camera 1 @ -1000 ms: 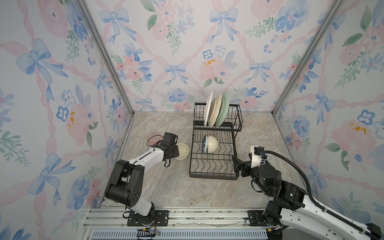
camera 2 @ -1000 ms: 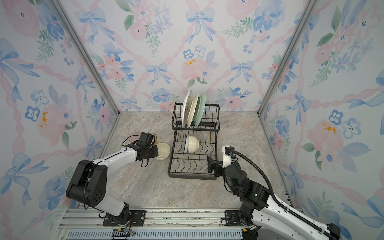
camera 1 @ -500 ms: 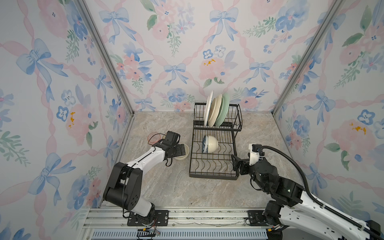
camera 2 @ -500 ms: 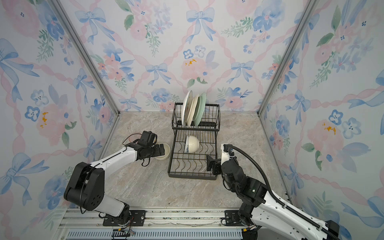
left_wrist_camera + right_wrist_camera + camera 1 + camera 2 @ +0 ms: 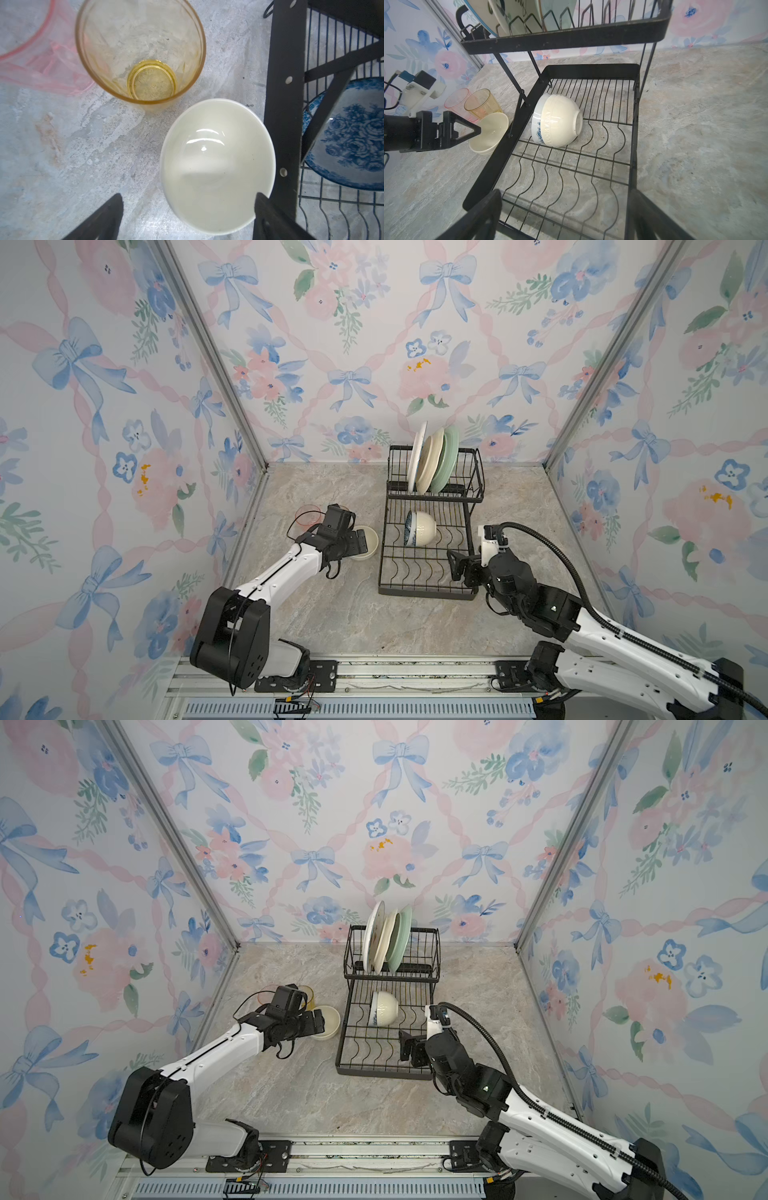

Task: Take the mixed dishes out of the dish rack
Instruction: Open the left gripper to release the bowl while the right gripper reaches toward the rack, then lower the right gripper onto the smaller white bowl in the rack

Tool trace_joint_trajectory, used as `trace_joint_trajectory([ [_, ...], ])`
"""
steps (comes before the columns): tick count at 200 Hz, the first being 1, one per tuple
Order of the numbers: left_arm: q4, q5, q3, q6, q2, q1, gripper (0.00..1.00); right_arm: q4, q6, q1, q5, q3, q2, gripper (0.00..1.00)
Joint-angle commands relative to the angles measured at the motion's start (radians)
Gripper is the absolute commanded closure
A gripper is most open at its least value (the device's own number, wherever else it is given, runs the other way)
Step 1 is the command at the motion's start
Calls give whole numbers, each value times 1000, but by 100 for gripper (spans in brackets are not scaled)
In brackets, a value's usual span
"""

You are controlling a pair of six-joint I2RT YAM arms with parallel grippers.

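The black wire dish rack point(image 5: 428, 593) stands mid-table. Its raised tier holds upright white point(image 5: 417, 456), cream point(image 5: 430, 462) and pale green point(image 5: 449, 458) plates. A blue-and-white patterned bowl point(image 5: 560, 120) lies on its side in the lower tray. Left of the rack, a cream bowl point(image 5: 216, 164) sits upright on the table beside a yellow tumbler point(image 5: 141, 52) and a pink tumbler point(image 5: 31, 62). My left gripper point(image 5: 360, 541) hangs open over that bowl, gripping nothing. My right gripper point(image 5: 563, 193) is open and empty above the tray's front right part.
Floral walls close in the marble table point(image 5: 332, 614) on three sides. The rack's black side bar point(image 5: 284, 104) runs close along the cream bowl. A rail point(image 5: 374, 672) edges the table's front.
My left gripper has opened and let go of the cream bowl, which now rests on the table. My right gripper has shifted left, from beside the rack to over its lower tray.
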Motion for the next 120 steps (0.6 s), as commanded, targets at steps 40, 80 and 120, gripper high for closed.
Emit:
trace_joint_trajectory([
  [40, -9, -47, -31, -33, -106, -2, 2, 202, -35, -77, -176, 10, 142, 3],
  [80, -8, -17, -6, -32, -99, -4, 2, 296, -64, -81, -201, -15, 226, 3],
  [120, -5, -39, -4, -46, -135, -26, 2, 409, -86, -84, -180, -40, 308, 3],
])
